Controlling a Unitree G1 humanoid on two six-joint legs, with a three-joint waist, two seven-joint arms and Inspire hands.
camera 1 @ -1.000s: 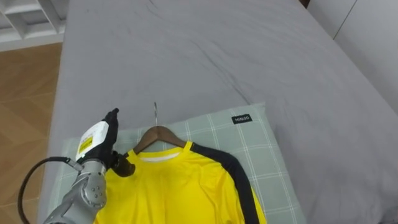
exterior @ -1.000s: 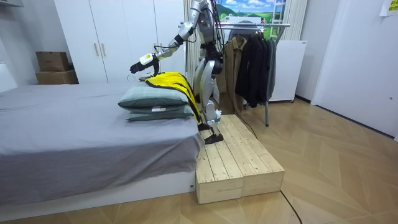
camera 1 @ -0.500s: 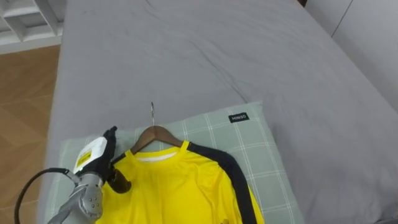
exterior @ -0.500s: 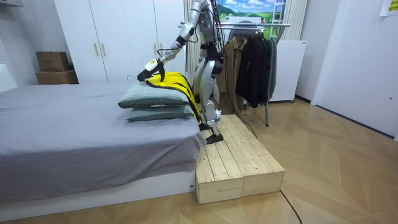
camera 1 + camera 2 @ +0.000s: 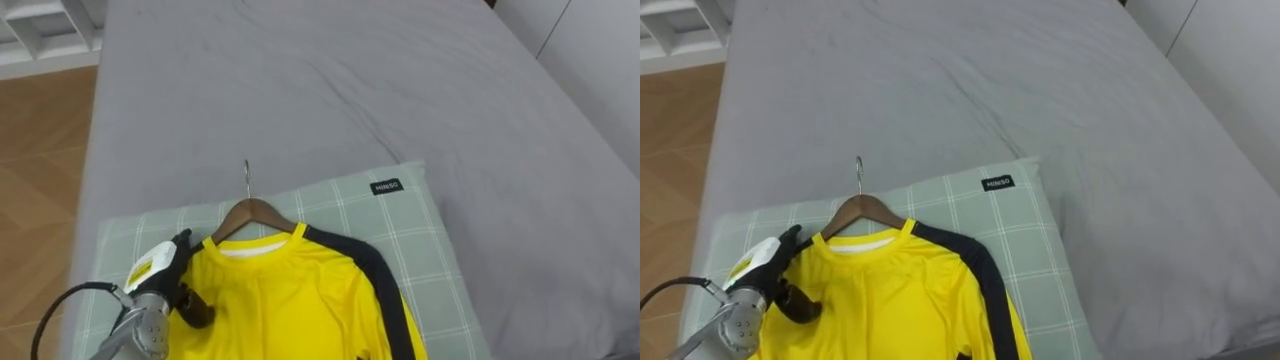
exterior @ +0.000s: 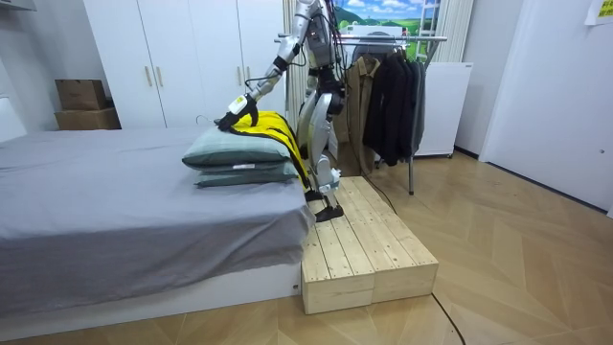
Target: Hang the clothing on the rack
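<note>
A yellow shirt [image 5: 290,300] with dark sleeves lies on a wooden hanger [image 5: 255,212] whose metal hook [image 5: 248,180] points up the bed. Both rest on a pale green checked pillow [image 5: 400,230], which tops a second pillow [image 6: 244,175]. My left hand [image 5: 158,280] comes in from the lower left beside the shirt's left shoulder. Its fingers [image 5: 181,242] are straight and its thumb [image 5: 195,315] lies on the yellow cloth; it is open. In the room view that hand [image 6: 237,105] hovers at the pillow's top, over the shirt [image 6: 268,125].
The grey bed [image 5: 330,90] stretches ahead. Wooden floor [image 5: 40,130] and a white shelf [image 5: 45,30] lie to the left. I stand on a wooden platform [image 6: 364,249] beside the bed. Behind me is a clothes rack [image 6: 388,91] with dark garments.
My left hand has come down and drawn back from above the pillow's edge to the shirt's left shoulder. The shirt and hanger have not moved.
</note>
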